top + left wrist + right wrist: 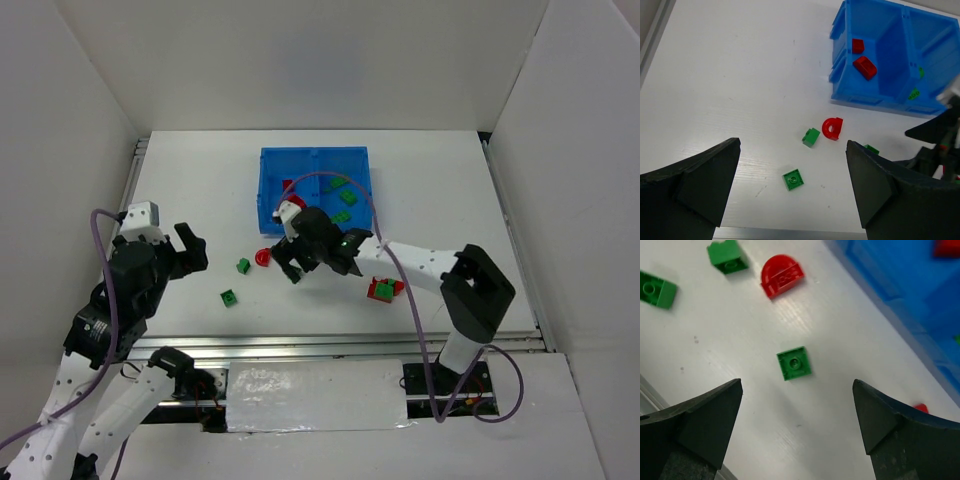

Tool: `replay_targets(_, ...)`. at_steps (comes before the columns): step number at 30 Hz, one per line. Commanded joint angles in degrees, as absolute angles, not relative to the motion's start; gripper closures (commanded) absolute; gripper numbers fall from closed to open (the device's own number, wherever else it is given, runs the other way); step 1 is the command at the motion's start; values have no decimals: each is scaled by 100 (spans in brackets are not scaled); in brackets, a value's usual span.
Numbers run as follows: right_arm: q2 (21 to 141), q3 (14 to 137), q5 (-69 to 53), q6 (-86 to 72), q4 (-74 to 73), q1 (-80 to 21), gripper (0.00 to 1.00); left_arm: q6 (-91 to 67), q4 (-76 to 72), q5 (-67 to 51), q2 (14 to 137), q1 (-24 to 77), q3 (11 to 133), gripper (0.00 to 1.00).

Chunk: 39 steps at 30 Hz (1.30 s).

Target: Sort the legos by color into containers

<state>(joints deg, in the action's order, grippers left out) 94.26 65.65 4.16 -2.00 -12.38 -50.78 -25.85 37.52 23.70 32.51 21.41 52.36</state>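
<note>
The right gripper [796, 386] hangs with jaws spread wide and empty over a small square green studded plastic brick [795, 363] lying flat on the white table [735, 335], near the translucent blue plastic tray [900, 285]. The brick looks feather-light, rigid and slick, so I'd pinch two opposite flat sides squarely. The left gripper [792, 147] gapes empty too.
</note>
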Motion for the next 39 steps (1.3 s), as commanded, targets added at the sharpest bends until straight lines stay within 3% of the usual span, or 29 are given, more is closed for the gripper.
replay_targets(1, 10001, 6960, -174, 606, -1291, -4983, 2, -2593, 3577, 2426, 3182, 2109, 5203, 1)
replay_targets(11, 10783, 7259, -545, 712, -1441, -5089, 5, -2496, 3516, 2277, 3155, 2118, 5168, 0)
replay_targets(17, 11302, 7567, -607, 730, -1503, -5080, 13, -2461, 3516, 2241, 3199, 2109, 5168, 0)
replay_targets(20, 11329, 7454, -519, 695, -1258, -5080, 33, -2443, 3498, 2189, 3173, 2109, 5150, 1)
replay_targets(21, 11277, 7436, -466, 677, -1213, -5115, 50, -2426, 3481, 2180, 3182, 2109, 5150, 0)
replay_targets(23, 11085, 7409, -335, 694, -1309, -5150, 71, -2417, 3480, 2162, 3208, 2109, 5150, 1)
replay_targets(28, 9732, 6734, 157, 247, -521, -5195, 100, -2417, 3472, 2180, 3217, 2101, 5150, 0)
replay_targets(32, 9088, 6686, 649, -359, -395, -4572, 100, -2408, 3445, 2136, 3234, 2092, 5142, 1)
replay_targets(39, 10536, 8752, 1678, -1046, -1686, -3367, 98, -2382, 3437, 2066, 3357, 2030, 5150, 1)
